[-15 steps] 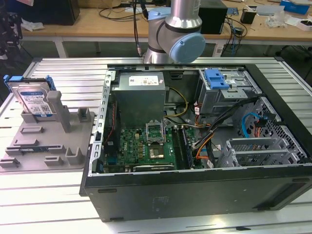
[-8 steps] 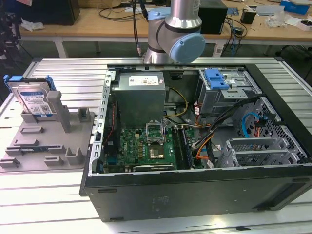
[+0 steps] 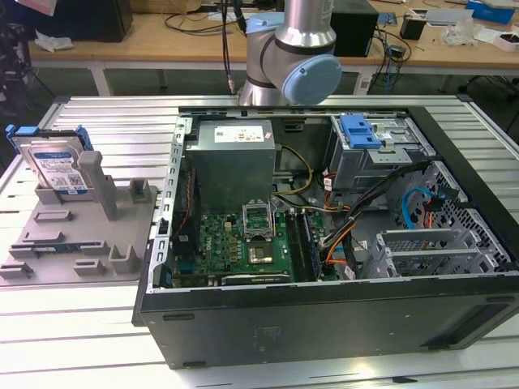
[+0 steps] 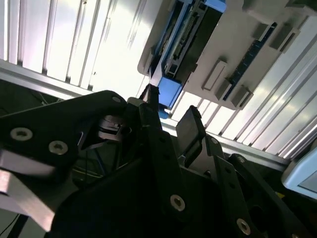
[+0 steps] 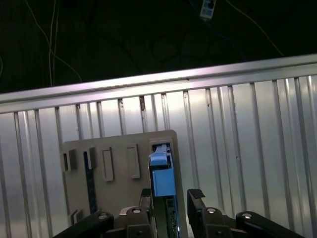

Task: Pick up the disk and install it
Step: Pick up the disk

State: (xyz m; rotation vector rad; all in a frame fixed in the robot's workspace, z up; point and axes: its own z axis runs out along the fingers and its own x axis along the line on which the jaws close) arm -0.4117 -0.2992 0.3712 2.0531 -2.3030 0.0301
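The disk [image 3: 57, 162], silver with a white-and-blue label and a blue frame, stands on edge in a grey holder [image 3: 81, 235] at the exterior view's left. In the first wrist view I look down on the disk's blue-edged top [image 5: 162, 181] in the holder [image 5: 119, 148]. My gripper [image 5: 170, 196] is open above it. One black fingertip [image 5: 145, 195] lines up close beside the disk, and the other [image 5: 195, 195] stands off to the other side. The second wrist view shows the gripper [image 4: 168, 111] close to the disk [image 4: 171, 91] and holding nothing.
An open computer case [image 3: 324, 203] lies beside the holder, with a motherboard, cables and a drive cage with a blue latch [image 3: 361, 134]. The arm's base joint [image 3: 296, 57] stands behind the case. Everything rests on a ribbed aluminium table [image 3: 97, 113] whose edge [image 5: 148, 82] shows past the holder.
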